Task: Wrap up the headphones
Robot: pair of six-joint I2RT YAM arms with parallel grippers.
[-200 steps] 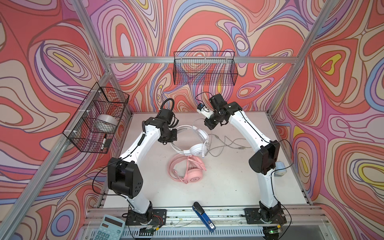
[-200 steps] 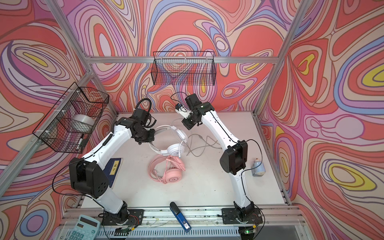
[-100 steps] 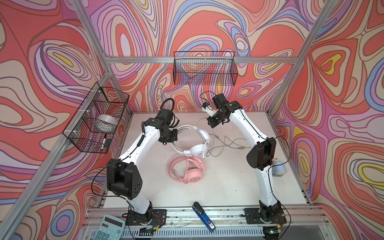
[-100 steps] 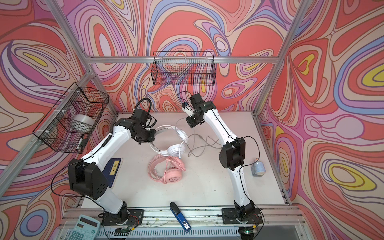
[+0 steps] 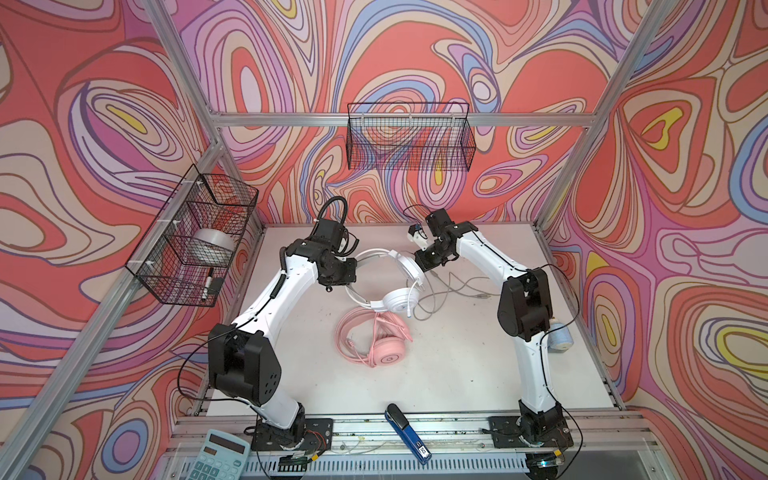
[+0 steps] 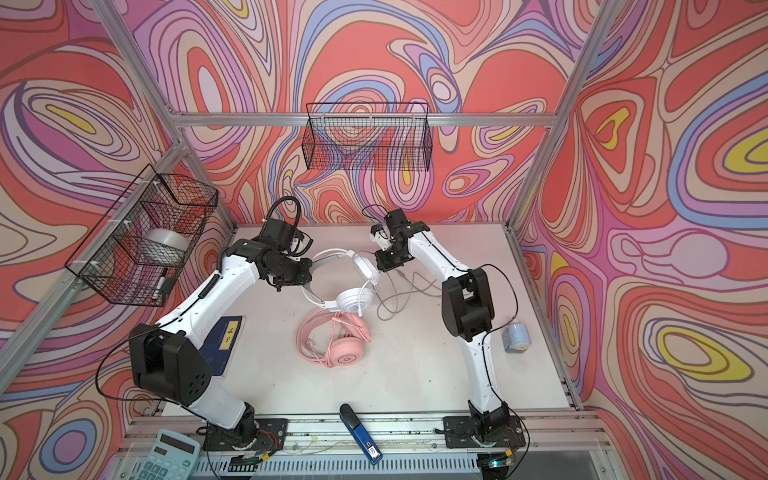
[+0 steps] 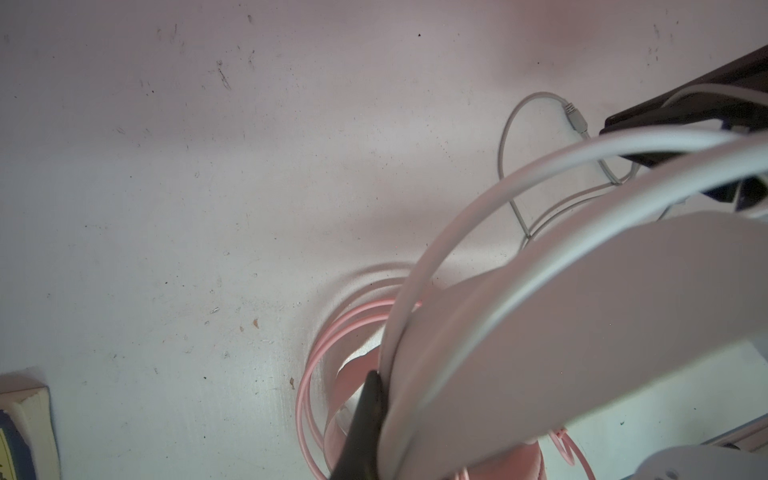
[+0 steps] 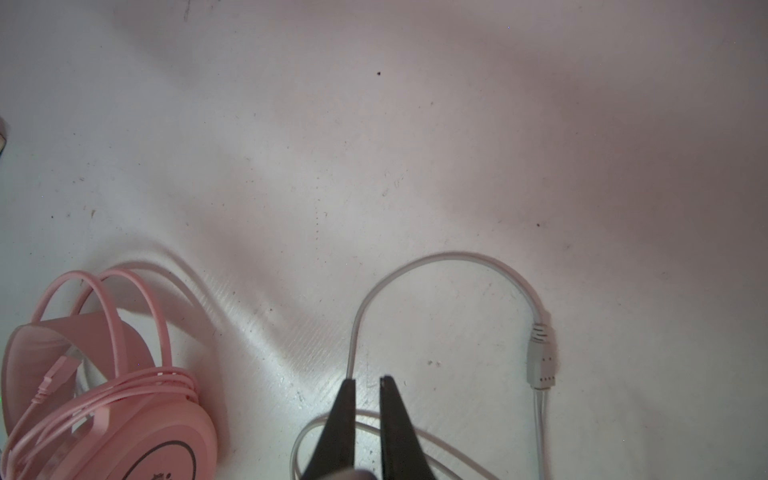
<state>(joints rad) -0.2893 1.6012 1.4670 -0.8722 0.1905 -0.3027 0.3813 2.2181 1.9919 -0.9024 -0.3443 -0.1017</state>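
The white headphones (image 5: 397, 301) are lifted at the back centre, their headband (image 7: 582, 332) pinched in my shut left gripper (image 5: 352, 283), and the lower earcup hangs over the pink headphones (image 5: 386, 353). These lie flat with their pink cable (image 8: 137, 382) coiled round them. The grey cable (image 5: 453, 291) trails loose over the table to the right. My right gripper (image 8: 368, 379) hovers just above that cable (image 8: 457, 255), its jaws slightly apart and holding nothing. In both top views it sits beside the upper earcup (image 6: 365, 266).
Black wire baskets hang on the back wall (image 5: 409, 137) and the left wall (image 5: 195, 237); the left one holds a tape roll. A blue stapler (image 5: 407, 432) and a calculator (image 5: 216, 457) lie at the front edge. A pale cylinder (image 6: 516, 336) stands at the right, and a dark booklet (image 6: 226, 340) lies at the left.
My right gripper's jaws have parted a little, and the grey cable lies free under them. The left gripper keeps its hold on the white headband.
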